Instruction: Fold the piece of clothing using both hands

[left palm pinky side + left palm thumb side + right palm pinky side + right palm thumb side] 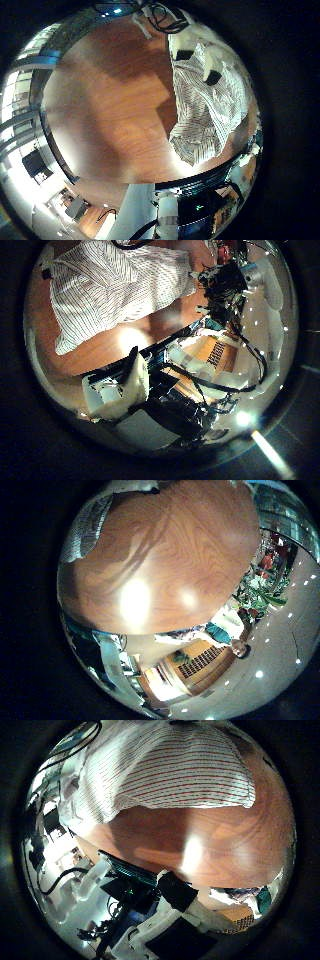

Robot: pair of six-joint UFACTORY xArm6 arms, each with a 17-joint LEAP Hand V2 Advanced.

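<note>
A striped piece of clothing (165,770) lies on the wooden table (215,835), filling the upper part of the right thumb side palm view — close beneath that palm. In the left little finger side palm view it lies at the right (208,105), with a hand (205,62) on its upper end; I cannot tell which hand, nor how its fingers stand.

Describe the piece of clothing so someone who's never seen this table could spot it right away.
Start from the broad brown wooden table. Lying flat on it is the white garment with thin dark stripes, soft and rumpled. It is the only cloth there; the rest of the wooden top around it is bare and glossy.
</note>
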